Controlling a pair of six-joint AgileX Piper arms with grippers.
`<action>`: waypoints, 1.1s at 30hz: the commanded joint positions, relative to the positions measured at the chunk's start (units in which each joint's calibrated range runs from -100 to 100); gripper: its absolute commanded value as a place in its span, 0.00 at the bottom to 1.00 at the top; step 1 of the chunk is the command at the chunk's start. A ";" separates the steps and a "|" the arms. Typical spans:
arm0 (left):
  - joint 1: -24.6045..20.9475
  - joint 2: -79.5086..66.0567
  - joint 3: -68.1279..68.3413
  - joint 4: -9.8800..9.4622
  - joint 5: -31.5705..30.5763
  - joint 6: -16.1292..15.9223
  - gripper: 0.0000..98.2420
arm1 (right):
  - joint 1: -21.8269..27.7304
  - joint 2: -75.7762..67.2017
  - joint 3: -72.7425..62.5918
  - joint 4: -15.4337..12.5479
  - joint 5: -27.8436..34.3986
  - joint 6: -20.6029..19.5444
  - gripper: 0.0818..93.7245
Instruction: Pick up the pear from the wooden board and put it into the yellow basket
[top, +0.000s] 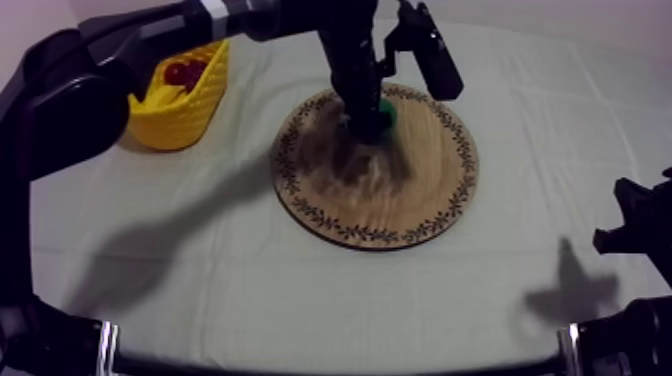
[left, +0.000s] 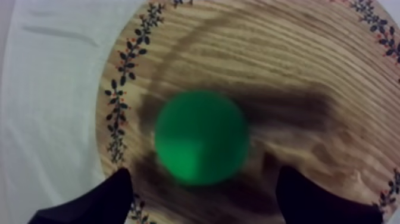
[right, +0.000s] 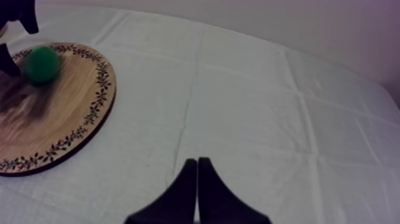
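Note:
The green pear (top: 386, 112) sits on the far part of the round wooden board (top: 400, 200). My left gripper (top: 368, 125) has come down over it from the upper left. In the left wrist view the pear (left: 201, 145) lies between the two black fingers (left: 113, 196), which stand wide apart on either side without touching it, so my left gripper (left: 203, 171) is open. My right gripper (right: 197, 161) is shut on nothing, its fingers forming a narrow wedge over the cloth. It hovers above the table at the right (top: 612, 238). The yellow basket (top: 185, 110) stands at the far left.
A small red fruit (top: 180, 72) lies in the basket. From the right wrist view, the board (right: 71, 113) and pear (right: 41, 64) are off to the side, with bare cloth ahead. The left arm casts a shadow on the cloth in front of the basket.

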 joint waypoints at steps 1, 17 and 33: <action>-0.03 2.11 -1.41 -0.09 -0.08 0.09 0.91 | -0.01 -0.05 0.05 0.02 0.00 0.01 0.00; -0.20 7.91 -6.50 0.39 -1.28 -0.16 0.83 | -0.01 -0.05 0.05 0.02 0.00 0.01 0.00; -0.89 8.22 -7.55 2.96 -2.38 -1.49 0.43 | -0.01 -0.05 0.05 0.02 0.00 0.01 0.00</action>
